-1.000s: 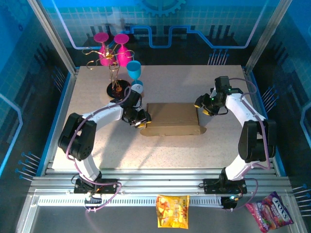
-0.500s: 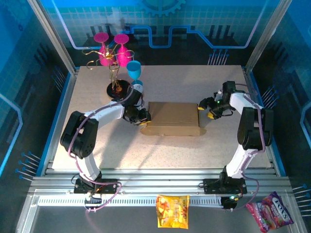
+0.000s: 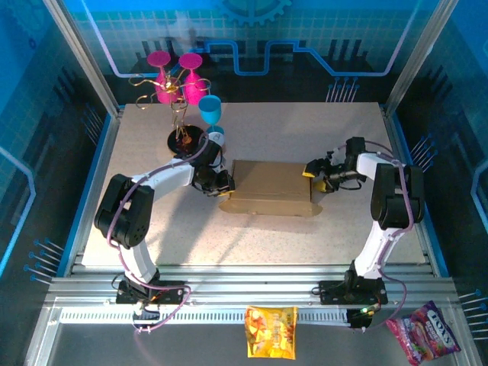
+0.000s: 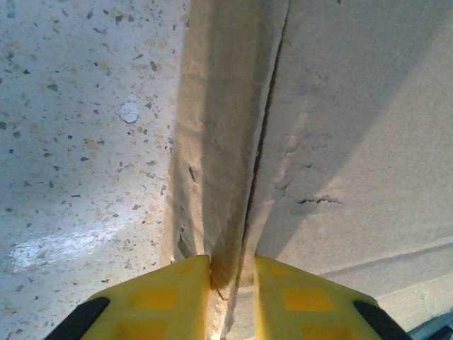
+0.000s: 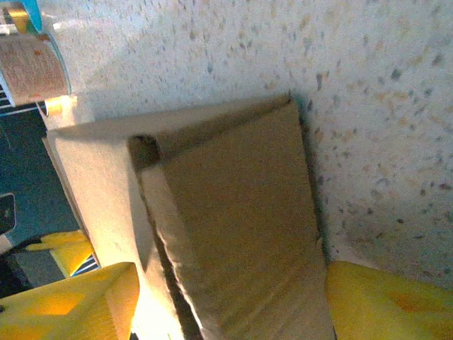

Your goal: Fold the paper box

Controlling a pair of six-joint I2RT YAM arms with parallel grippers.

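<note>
we see the paper box (image 3: 271, 187) lying closed in the middle of the speckled table (image 3: 320, 126). the left gripper (image 3: 226, 187) is at its left end, the right gripper (image 3: 313, 172) at its far right corner. a blue glass (image 3: 210, 107) sits at the far left, beside two pink glasses (image 3: 191, 62).

a speckled beige table (image 3: 152, 130) carries a gold wire stand (image 3: 177, 107) on a round black base (image 3: 185, 139) near its far left corner, with two pink glasses (image 3: 162, 76) side by side on the stand and a blue glass (image 3: 211, 109) just to the right of the base. on the grey metal ledge (image 3: 91, 335) below the table's near edge lie a yellow snack packet (image 3: 271, 332) about midway along and a pink and purple packet (image 3: 425, 329) at the right end, well apart. blue panels (image 3: 320, 30) with pale line patterns stand behind the table.
</note>
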